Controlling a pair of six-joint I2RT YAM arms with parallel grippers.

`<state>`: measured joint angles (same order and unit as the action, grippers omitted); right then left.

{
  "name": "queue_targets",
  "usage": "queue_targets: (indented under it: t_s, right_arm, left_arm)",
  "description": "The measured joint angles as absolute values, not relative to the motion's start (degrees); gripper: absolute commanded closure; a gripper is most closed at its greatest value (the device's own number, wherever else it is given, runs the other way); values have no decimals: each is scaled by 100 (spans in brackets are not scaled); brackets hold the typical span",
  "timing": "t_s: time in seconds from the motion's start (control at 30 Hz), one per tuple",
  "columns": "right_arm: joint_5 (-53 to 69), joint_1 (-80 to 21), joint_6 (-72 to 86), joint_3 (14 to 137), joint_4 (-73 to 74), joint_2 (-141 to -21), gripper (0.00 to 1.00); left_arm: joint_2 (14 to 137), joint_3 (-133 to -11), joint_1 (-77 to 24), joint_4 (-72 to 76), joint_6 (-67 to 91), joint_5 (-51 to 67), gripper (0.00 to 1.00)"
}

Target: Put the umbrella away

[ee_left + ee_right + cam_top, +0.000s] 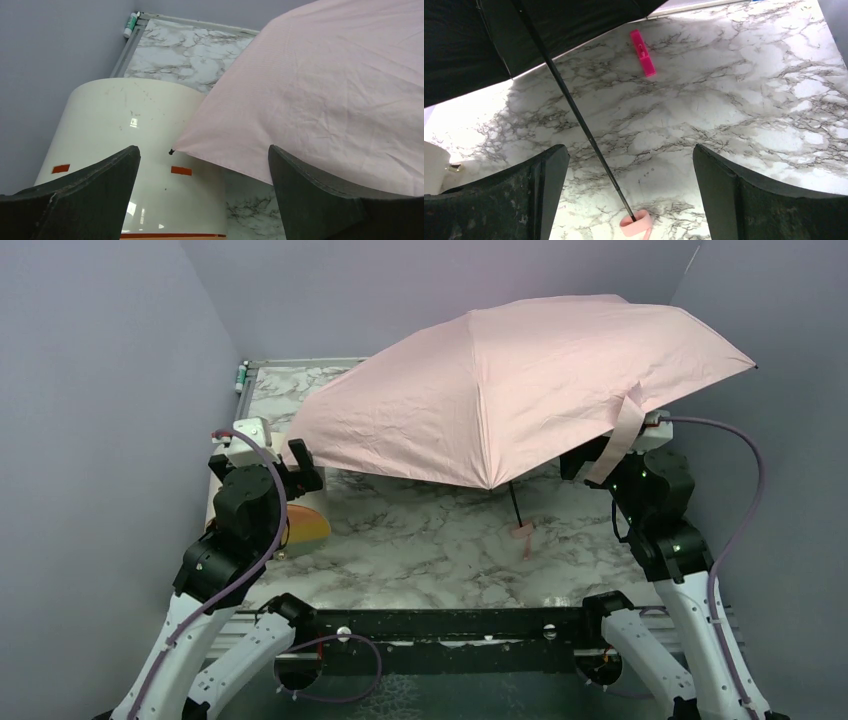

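– Umbrella [520, 390]: where do you have it?
– You have it open, standing on the worktop [430, 550] towards the far side. Its pale pink canopy [480, 410] is the biggest thing in your overhead view. It tilts, low on your left and high on your right, and hides much of the marble behind it.
– And your arms?
– One on each side of it. Your left end effector [202, 150] sits at the canopy's low left rim, fingers spread wide with nothing gripped. One rib tip [171, 151] shows in the gap, and you cannot tell whether it touches anything. Your right end effector [631, 150] is under the high right rim, equally wide, holding nothing.
– What lies by the left one?
– A cream cylinder [115, 115] with an orange end, lying on the worktop just below that wrist. The canopy's edge overlaps it in that wrist's view.
– The smaller parts?
– From your right wrist you look up at the black lining [469, 45]. The thin black shaft [574, 107] slants down from it to the small pink handle [636, 224], which rests on the marble. The pink strap [622, 435] hangs off the rim beside your right arm.
– Anything else?
– A bright pink strip [642, 52] lies flat beyond the shaft, apart from it. A small green-capped tube [131, 24] sits at the far left corner.
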<state>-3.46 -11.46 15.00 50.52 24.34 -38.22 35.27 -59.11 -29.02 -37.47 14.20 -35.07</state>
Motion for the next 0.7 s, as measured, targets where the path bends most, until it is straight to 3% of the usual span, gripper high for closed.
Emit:
queue_targets:
  t_s: [0.5, 0.57, 0.7]
  right_arm:
    - [-237, -1122, 1457, 5037, 2480, -3785, 0]
    - [-115, -1122, 1450, 4965, 2425, -3780, 5]
    - [239, -1122, 1472, 4692, 2268, -3787, 5]
  left_arm:
    - [3096, -5443, -2902, -3726, 1433, -4045, 1]
    - [3035, -5376, -2902, -3688, 1433, -4062, 1]
    - [2926, -5240, -2902, -3629, 1433, -4064, 1]
